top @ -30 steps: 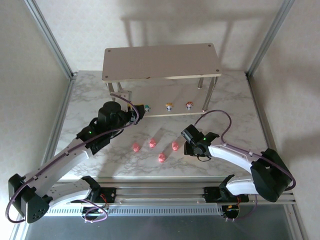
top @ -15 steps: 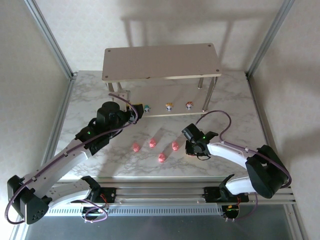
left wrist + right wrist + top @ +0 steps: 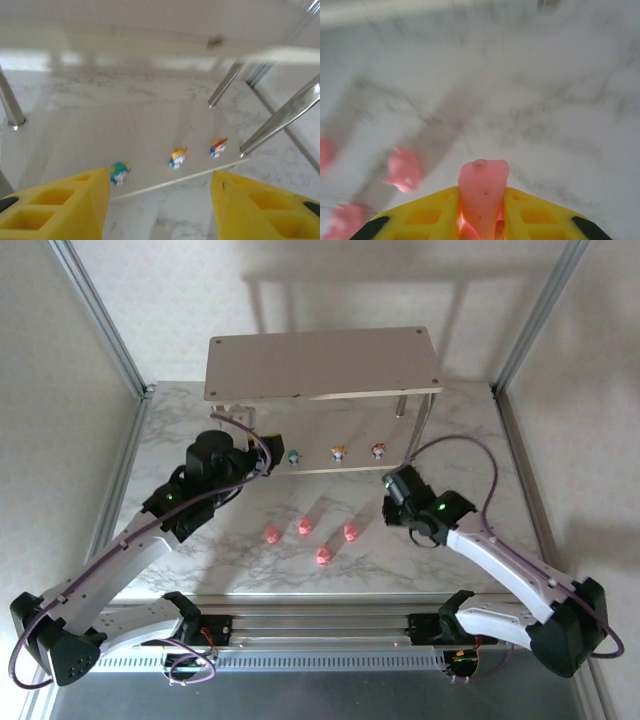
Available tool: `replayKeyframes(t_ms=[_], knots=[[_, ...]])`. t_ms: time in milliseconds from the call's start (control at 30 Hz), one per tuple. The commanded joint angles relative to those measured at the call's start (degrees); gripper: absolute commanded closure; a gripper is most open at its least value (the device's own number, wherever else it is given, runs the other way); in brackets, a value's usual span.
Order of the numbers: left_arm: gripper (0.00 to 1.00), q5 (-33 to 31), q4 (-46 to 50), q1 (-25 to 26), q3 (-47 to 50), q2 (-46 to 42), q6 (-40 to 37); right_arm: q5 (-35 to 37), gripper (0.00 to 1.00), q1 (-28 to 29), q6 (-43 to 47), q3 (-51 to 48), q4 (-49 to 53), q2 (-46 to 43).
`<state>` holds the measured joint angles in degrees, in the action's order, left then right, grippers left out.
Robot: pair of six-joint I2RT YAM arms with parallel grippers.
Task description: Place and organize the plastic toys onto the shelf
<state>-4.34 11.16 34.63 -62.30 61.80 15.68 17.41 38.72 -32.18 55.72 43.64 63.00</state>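
Right gripper (image 3: 481, 194) pinched a pink pig (image 3: 483, 175), seemingly bound for the shelf (image 3: 320, 360). Left gripper (image 3: 157, 181) hung part-open, empty, facing shelved figurines (image 3: 178, 156).

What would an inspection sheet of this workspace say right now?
Surface: white marbled table, toys scattered near the middle.
Job's things: two-tier shelf; teal figurine, yellow-orange figurine and red figurine in a row on its lower board; four pink pigs on the table.
Clutter: nothing seen.
Hands: left hand open and empty, facing the lower board; right hand shut on a fifth pink pig.
Cables: purple cables looped along both arms, not touching the toys.
Surroundings: metal frame posts, pale walls.
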Motion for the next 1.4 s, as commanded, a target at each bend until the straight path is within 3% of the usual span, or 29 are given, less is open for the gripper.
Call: replayKeyframes(t_ms=[0, 200, 400, 867, 1367], knots=[[0.46, -0.76, 2.14, -0.62, -7.22, 1.91, -1.52, 5.79, 0.76, -2.47, 9.95, 13.82, 6.64, -1.22], [0.46, 0.7, 4.18, -1.77, -14.73, 5.64, -1.53, 2.27, 0.75, -7.25, 20.75, 39.68, 7.61, 6.28], [0.45, 3.2, 4.97, -2.86, -17.41, 8.37, -1.18, -0.98, 0.75, -11.09, 24.88, 55.16, 8.11, 15.3], [0.45, 6.18, 5.22, -4.99, -18.29, 10.11, -0.94, -14.72, 0.75, -20.49, 23.0, 64.07, 4.81, 28.95], [0.45, 7.45, 4.64, -5.76, -17.36, 11.15, -0.94, -16.58, 0.75, -21.05, 22.26, 64.96, 4.82, 34.82]])
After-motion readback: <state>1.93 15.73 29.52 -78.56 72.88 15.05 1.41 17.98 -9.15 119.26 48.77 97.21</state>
